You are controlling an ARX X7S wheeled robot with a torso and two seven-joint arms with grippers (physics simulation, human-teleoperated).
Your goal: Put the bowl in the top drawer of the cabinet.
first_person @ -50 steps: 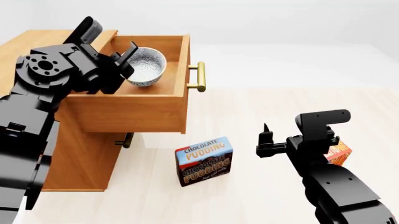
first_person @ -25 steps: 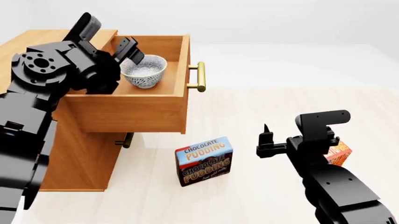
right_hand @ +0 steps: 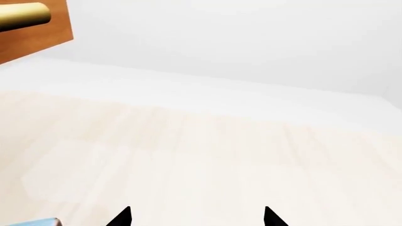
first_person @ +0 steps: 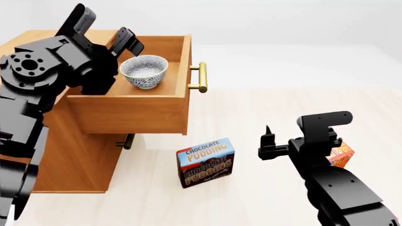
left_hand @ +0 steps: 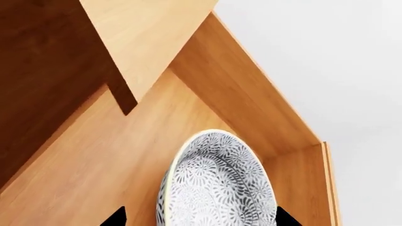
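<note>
The left tool [first_person: 125, 43] has let go and lifted clear, fingers spread, and the bowl [first_person: 144, 70] now sits upright in the open top drawer [first_person: 135, 110] — placed; the right tool [first_person: 269, 141] hangs open.

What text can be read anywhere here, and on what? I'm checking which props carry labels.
"CHOCOLATE PUDDING" on the blue upper band of the pudding box.
"CHOCOLATE PUDDING" again on its dark lower half; the small line beneath is too blurred to read.
The orange box behind the right arm shows print too hidden to read.
The cabinet and bowl carry none.
</note>
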